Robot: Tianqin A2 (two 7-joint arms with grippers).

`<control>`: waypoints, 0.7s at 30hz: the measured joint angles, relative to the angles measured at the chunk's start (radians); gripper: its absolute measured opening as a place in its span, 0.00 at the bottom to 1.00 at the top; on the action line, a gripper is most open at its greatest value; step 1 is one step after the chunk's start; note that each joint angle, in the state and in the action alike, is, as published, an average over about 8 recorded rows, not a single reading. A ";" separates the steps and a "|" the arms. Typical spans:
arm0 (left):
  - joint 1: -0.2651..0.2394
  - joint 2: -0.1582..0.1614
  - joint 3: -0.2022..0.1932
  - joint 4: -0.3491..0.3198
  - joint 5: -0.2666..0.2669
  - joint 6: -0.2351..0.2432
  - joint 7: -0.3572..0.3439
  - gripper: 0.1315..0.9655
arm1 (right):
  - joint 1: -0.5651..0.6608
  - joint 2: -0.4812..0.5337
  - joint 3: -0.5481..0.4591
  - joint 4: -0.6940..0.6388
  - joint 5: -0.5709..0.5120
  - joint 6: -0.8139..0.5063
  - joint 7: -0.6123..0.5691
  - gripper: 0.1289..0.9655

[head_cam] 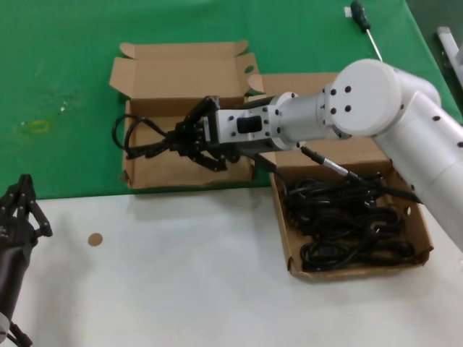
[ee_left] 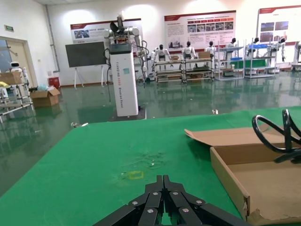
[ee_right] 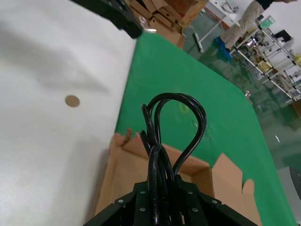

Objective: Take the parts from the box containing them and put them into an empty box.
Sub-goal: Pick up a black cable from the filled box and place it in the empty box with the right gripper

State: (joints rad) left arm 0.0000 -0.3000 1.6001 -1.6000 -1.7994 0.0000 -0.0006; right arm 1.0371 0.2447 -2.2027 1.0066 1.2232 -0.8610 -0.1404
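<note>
Early on, judging by how things lie. At the near left edge, parked over the white surface: left gripper [head_cam: 25, 206], fingers drawn together to a point, nothing between them, well apart from both boxes.

Further right, on the green mat [head_cam: 65, 65]: the empty box [head_cam: 155, 170], lid thrown open toward the far side, floor bare as far as can be seen — no cord resting in it yet. Above that box: right gripper [head_cam: 189, 139], fingers pinched on a bundled power cord [head_cam: 141, 141], the loops poking out to the left past the box's left wall. From the right wrist, the same cord [ee_right: 174, 122] standing up out of the clamped fingers, cardboard floor beneath. So: one cord lifted and carried across, not yet let go; release into the box apparently the step in hand.

To the right, near the table's right side: the larger box [head_cam: 427, 238], a tangle of cords [head_cam: 347, 220] in it. Exact number there impossible to tell, loops overlapping; several at least, all left to move.

Far right, on the mat: a screwdriver [head_cam: 365, 25], no part of the job.

Counted: two boxes, one cord in the grip, an uncounted heap in the source box, one screwdriver, two grippers.
</note>
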 joint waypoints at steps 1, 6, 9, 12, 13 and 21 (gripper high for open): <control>0.000 0.000 0.000 0.000 0.000 0.000 0.000 0.02 | 0.002 -0.005 0.001 -0.016 0.002 0.009 -0.010 0.12; 0.000 0.000 0.000 0.000 0.000 0.000 0.000 0.02 | 0.015 -0.028 0.008 -0.092 0.009 0.055 -0.069 0.12; 0.000 0.000 0.000 0.000 0.000 0.000 0.000 0.02 | 0.021 -0.037 0.009 -0.127 0.010 0.077 -0.096 0.12; 0.000 0.000 0.000 0.000 0.000 0.000 0.000 0.02 | 0.026 -0.042 0.009 -0.153 0.008 0.092 -0.113 0.12; 0.000 0.000 0.000 0.000 0.000 0.000 0.000 0.02 | 0.027 -0.043 0.009 -0.159 0.007 0.096 -0.116 0.12; 0.000 0.000 0.000 0.000 0.000 0.000 0.000 0.02 | 0.033 -0.051 0.012 -0.191 0.007 0.116 -0.132 0.18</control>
State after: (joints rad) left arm 0.0000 -0.3000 1.6001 -1.6000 -1.7996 0.0000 -0.0005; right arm 1.0703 0.1934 -2.1908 0.8153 1.2304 -0.7454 -0.2723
